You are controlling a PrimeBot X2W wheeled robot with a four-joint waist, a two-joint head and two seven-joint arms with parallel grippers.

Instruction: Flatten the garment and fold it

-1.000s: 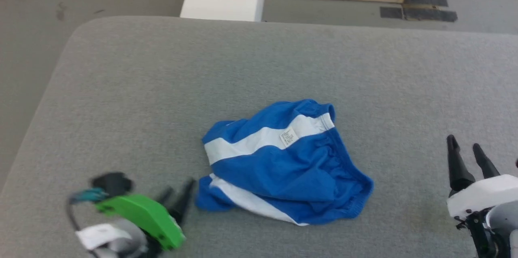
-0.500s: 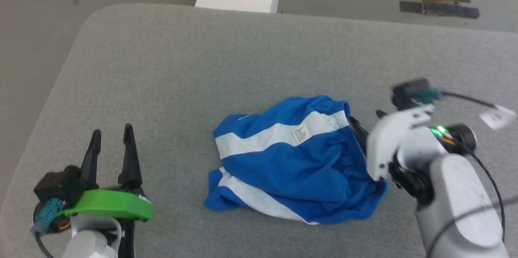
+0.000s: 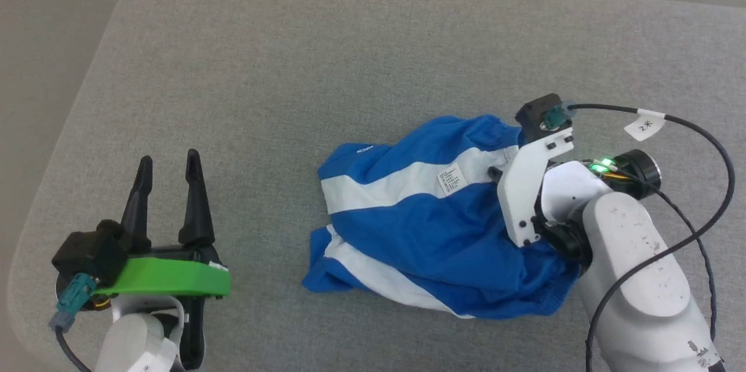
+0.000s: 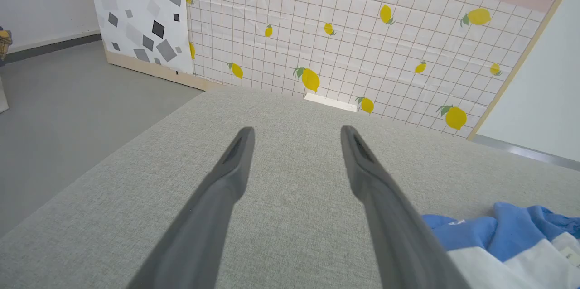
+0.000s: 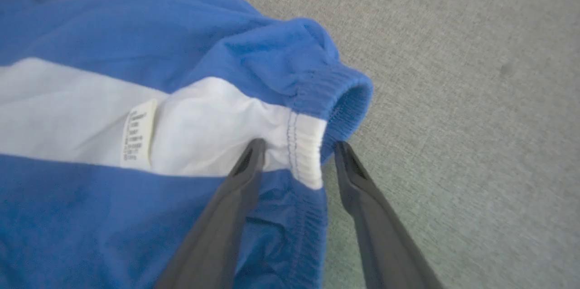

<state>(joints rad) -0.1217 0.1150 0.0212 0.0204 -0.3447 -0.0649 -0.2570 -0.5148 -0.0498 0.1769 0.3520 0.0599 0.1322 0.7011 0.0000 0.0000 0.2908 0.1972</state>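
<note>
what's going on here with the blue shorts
A two-armed robot is starting on a pair of blue shorts that lie crumpled on a grey padded surface. Its right gripper straddles the waistband where the white stripe ends, one finger over the fabric and one outside it, jaws apart and not yet pinching. The left gripper is open, off to the side and clear of the shorts. Nothing has been flattened or folded.

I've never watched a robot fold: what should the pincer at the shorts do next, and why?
Probably close the right pincer: its open jaws straddle the waistband of the shorts, so a pinch would grip it for pulling flat.
</note>
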